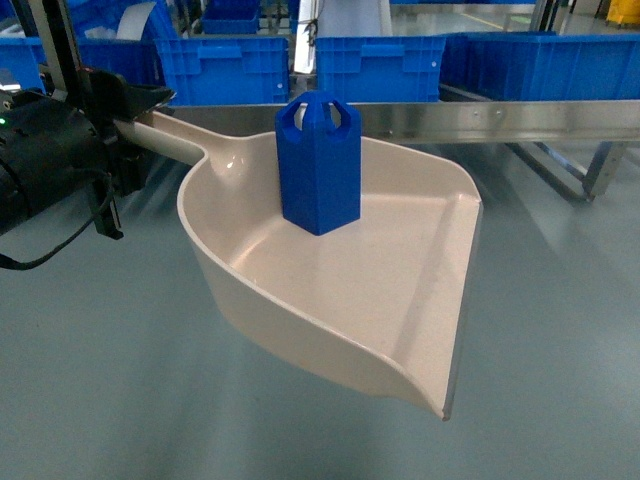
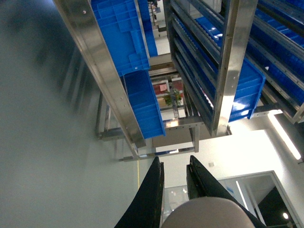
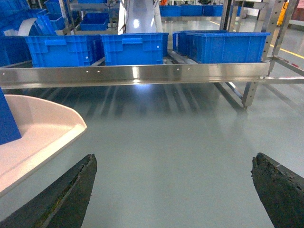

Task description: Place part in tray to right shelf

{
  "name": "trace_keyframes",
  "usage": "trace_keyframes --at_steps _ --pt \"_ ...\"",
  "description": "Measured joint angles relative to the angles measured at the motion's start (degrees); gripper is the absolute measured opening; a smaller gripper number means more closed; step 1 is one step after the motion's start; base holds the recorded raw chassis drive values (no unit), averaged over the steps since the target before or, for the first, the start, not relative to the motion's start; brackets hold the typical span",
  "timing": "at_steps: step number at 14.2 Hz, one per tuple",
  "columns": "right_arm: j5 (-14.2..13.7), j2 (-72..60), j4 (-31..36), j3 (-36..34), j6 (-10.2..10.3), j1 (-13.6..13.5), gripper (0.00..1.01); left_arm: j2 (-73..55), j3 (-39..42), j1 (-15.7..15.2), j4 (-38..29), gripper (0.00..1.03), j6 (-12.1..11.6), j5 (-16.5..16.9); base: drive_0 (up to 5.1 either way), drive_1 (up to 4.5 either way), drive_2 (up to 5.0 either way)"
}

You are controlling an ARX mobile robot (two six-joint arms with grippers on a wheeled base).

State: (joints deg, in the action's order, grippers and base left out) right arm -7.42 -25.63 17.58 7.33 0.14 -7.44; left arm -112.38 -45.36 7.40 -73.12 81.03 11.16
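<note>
The blue part (image 1: 320, 165) stands upright inside the beige tray (image 1: 340, 300), which hangs in the air above the grey floor. My left gripper (image 1: 138, 108) is shut on the tray's handle (image 1: 175, 140) at the left; in the left wrist view its black fingers (image 2: 154, 190) flank the rounded handle end (image 2: 209, 213). My right gripper (image 3: 173, 159) is open and empty, high over the floor beside the tray's lip (image 3: 42, 128). A sliver of the part (image 3: 7, 118) shows at the left edge there. The right shelf's steel rail (image 1: 480, 118) runs well beyond the tray.
Large blue crates (image 1: 380, 65) sit on the shelf behind the rail (image 3: 142, 73), with more crates (image 3: 223, 45) to the right. A shelf leg (image 3: 249, 92) stands at the right. Bare grey floor (image 3: 180, 123) lies below the tray and gripper.
</note>
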Motion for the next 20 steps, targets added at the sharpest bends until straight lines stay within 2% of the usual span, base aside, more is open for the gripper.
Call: trace_keyframes --at_steps 8,20 --pt "0.0 -0.02 0.13 -0.02 0.0 0.0 0.98 0.0 0.02 0.0 -0.17 0.12 0.0 -0.04 0.0 0.0 0.0" --pt "0.02 0.22 0.26 -0.02 0.0 0.0 0.98 0.0 0.02 0.26 -0.22 0.12 0.04 0.17 0.3 4.64 -4.0"
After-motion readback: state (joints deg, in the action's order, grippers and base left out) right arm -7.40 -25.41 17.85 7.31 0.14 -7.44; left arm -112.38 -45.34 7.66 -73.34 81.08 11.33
